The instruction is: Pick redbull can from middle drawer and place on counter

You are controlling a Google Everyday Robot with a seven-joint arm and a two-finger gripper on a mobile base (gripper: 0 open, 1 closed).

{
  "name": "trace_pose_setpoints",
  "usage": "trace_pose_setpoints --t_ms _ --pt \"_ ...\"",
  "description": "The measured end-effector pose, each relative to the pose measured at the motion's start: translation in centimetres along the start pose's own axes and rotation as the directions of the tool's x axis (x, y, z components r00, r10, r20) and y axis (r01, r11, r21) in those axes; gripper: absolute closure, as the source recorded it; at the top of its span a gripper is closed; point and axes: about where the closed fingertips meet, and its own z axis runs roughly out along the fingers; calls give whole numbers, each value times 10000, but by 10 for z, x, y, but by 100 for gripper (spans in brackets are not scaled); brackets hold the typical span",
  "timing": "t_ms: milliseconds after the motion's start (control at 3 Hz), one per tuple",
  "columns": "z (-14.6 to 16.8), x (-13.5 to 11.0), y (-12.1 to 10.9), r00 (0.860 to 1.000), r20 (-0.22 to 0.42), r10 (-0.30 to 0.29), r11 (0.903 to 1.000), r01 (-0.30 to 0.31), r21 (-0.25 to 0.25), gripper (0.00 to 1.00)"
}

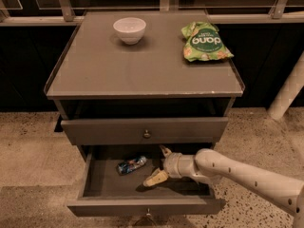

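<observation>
The redbull can (132,165) lies on its side in the pulled-out middle drawer (142,206), just at nine o'clock of the gripper (160,165), whose fingers stand apart and touch nothing. On the counter (142,70), a white bowl (129,30) sits toward eleven o'clock and a green snack bag (205,42) toward one

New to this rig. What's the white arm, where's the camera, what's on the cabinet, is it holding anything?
There is one camera, looking down at the front of a grey cabinet; its mounting isn't recorded. The white arm entering from the picture's right ends in a two-finger gripper. The gripper is open and holding nothing, inside the pulled-out middle drawer. The redbull can lies on its side in that drawer, picture-left of the gripper and apart from it. On the counter are a white bowl and a green snack bag.
</observation>
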Motion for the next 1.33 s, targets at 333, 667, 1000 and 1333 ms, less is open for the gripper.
trace_pose_setpoints --t_ms 333,667,1000,1333 --pt "1 0 0 10000 -1 16 10000 -16 -2 0" --pt "14 8 4 9999 -46 123 9999 -124 -94 0" --pt "29 15 5 9997 -116 215 9996 -217 -159 0" --pt "43 21 4 9994 -144 299 9995 -301 -95 0"
